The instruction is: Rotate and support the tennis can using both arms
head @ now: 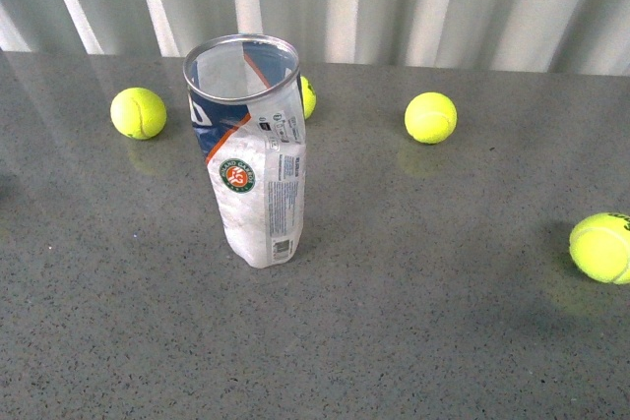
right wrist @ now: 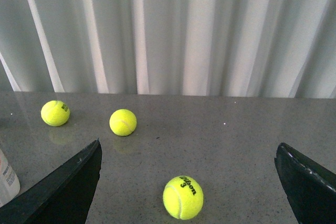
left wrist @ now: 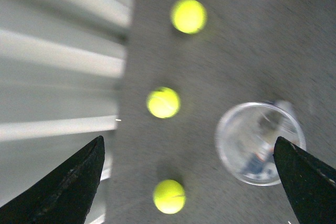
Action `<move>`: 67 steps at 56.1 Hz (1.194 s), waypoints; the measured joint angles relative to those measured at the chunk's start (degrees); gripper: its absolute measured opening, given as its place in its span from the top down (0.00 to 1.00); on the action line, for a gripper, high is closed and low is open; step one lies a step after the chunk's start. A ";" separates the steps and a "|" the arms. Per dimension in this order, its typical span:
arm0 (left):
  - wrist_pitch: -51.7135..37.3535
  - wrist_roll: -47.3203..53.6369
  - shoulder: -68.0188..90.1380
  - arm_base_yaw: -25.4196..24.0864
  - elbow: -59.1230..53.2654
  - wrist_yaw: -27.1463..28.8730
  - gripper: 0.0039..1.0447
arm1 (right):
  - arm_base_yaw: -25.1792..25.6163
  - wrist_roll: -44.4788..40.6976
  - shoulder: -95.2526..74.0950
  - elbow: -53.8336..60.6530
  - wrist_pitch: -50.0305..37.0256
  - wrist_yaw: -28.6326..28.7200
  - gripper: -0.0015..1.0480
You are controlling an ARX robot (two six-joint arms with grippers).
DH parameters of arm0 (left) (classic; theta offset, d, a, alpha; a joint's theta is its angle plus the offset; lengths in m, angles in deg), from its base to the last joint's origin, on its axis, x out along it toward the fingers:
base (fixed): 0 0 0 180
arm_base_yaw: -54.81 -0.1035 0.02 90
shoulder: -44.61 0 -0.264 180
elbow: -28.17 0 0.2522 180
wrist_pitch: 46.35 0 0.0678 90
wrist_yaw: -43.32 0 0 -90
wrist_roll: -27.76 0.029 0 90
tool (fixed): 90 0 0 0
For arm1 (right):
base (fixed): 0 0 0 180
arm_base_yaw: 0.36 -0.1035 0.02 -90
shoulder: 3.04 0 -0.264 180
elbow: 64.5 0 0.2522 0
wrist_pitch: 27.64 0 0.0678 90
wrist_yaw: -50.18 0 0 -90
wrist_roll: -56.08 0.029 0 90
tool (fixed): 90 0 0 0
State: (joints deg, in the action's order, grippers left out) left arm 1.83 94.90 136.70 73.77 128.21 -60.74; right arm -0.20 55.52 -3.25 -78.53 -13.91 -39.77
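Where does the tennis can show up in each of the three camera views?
Front view: tennis can stands upright, left of centre, open top.
Left wrist view: seen from above, open rim near the lower right.
Right wrist view: only a sliver at the lower left edge.
Shared landmark: grey table.

The tennis can [head: 251, 159] carried a round logo reading "Roland Garros"; its small print was too fine to read. In the right wrist view, the nearest tennis ball [right wrist: 182, 197] showed "Wilson" and the number 3.
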 joint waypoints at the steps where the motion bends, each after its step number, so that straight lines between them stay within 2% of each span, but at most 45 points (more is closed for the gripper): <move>1: -2.69 -1.75 -1.66 -1.60 -0.17 -1.27 0.06 | 0.00 0.00 0.00 0.00 0.00 0.00 0.07; 8: -14.45 -16.52 -12.66 -11.28 -8.20 -6.71 0.06 | 0.00 0.00 0.00 0.00 0.00 -0.02 0.07; 17: -20.50 -24.70 -22.67 -18.49 -22.99 -9.09 0.07 | 0.00 0.00 0.00 0.00 0.00 0.00 0.07; 20: -37.66 -38.34 -28.20 -18.64 -34.18 5.84 0.20 | 0.00 0.02 0.00 0.00 0.00 -0.04 0.07; 22: -46.27 -47.17 -32.11 -18.75 -41.07 11.65 0.29 | 0.00 0.02 0.00 0.00 0.00 -0.04 0.07; 26: -55.08 -59.25 -39.34 -18.93 -52.48 14.12 0.46 | 0.00 0.02 0.00 0.00 0.00 -0.02 0.07; 33: -58.27 -64.57 -43.65 -18.97 -60.65 14.12 0.67 | 0.00 0.00 0.00 0.00 0.00 0.00 0.07; 44: -60.52 -66.60 -48.09 -18.95 -69.00 14.01 0.97 | 0.00 0.00 0.00 0.00 0.00 -0.02 0.07; 67: -60.46 -67.04 -58.49 -18.95 -78.75 14.08 0.97 | 0.00 0.00 0.00 0.00 0.00 0.00 0.07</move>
State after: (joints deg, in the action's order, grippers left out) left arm -58.63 27.86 78.21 54.82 49.46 -46.67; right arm -0.20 55.52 -3.25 -78.53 -13.91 -39.77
